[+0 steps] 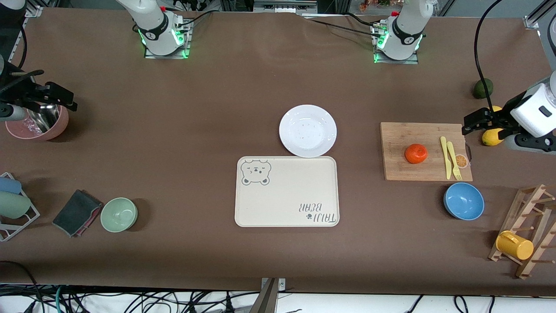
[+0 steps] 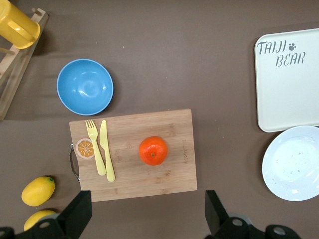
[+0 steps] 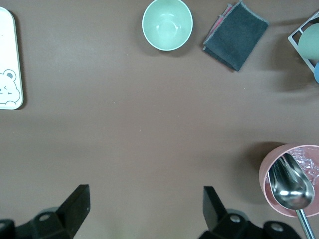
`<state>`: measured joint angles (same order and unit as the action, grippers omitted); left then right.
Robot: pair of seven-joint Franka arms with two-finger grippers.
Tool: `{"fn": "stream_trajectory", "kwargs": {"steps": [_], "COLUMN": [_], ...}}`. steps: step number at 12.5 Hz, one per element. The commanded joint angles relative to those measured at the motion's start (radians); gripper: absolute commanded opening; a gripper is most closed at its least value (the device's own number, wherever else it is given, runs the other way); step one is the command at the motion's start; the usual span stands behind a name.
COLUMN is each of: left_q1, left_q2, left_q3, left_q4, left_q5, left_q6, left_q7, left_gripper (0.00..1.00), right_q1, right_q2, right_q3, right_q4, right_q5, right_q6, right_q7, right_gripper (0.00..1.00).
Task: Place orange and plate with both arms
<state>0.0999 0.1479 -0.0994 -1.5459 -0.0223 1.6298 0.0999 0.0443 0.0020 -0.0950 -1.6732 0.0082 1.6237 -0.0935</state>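
Observation:
The orange [image 1: 416, 153] sits on a wooden cutting board [image 1: 399, 171] toward the left arm's end of the table; it also shows in the left wrist view [image 2: 153, 150]. The white plate [image 1: 308, 130] lies empty mid-table, touching the edge of the cream bear tray [image 1: 286, 195] that is farther from the front camera; the left wrist view [image 2: 291, 162] shows it too. My left gripper [image 1: 471, 121] [image 2: 148, 206] is open and empty, up beside the board's handle end over the lemons. My right gripper [image 1: 65, 101] [image 3: 145, 201] is open and empty, over the pink bowl [image 1: 52, 128].
A yellow knife and fork [image 1: 449, 158] lie on the board. A blue bowl [image 1: 464, 201], a mug rack with a yellow mug [image 1: 514, 244], lemons [image 1: 491, 137] and a green fruit [image 1: 483, 88] surround it. A green bowl [image 1: 119, 214], a grey cloth [image 1: 77, 212] and a cup rack [image 1: 13, 204] are at the right arm's end.

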Motion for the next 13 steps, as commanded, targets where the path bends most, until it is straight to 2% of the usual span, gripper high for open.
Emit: {"fn": "stream_trajectory", "kwargs": {"steps": [1,5,6,10,13], "left_q1": [0.0,0.047,0.043,0.04,0.04], "left_q2": [0.036,0.183,0.22,0.21,0.142], "left_q3": [0.0,0.007,0.006,0.0,-0.019], "left_q4": [-0.003,0.003,-0.009,-0.169,-0.401], "left_q5": [0.002,-0.001,0.002,0.002,0.002], "left_q6": [0.005,0.019,0.062,0.234,0.471], "left_q7": [0.006,0.0,0.0,-0.006,-0.049], "left_gripper": [1.0,1.0,1.0,1.0,1.0], "right_q1": [-0.003,-0.003,-0.001,-0.001,0.002], "right_q2": [-0.002,-0.005,-0.005,0.0,-0.002], "right_q3": [-0.006,-0.005,-0.005,-0.003,-0.002], "right_q4": [0.013,0.012,0.015,0.018,0.018], "right_q5": [0.016,0.015,0.01,0.01,0.009], "right_q6": [-0.016,-0.042,-0.05,-0.044,-0.045], "right_q7": [-0.015,-0.014,-0.014,-0.014,-0.014], "right_gripper": [1.0,1.0,1.0,1.0,1.0]}}
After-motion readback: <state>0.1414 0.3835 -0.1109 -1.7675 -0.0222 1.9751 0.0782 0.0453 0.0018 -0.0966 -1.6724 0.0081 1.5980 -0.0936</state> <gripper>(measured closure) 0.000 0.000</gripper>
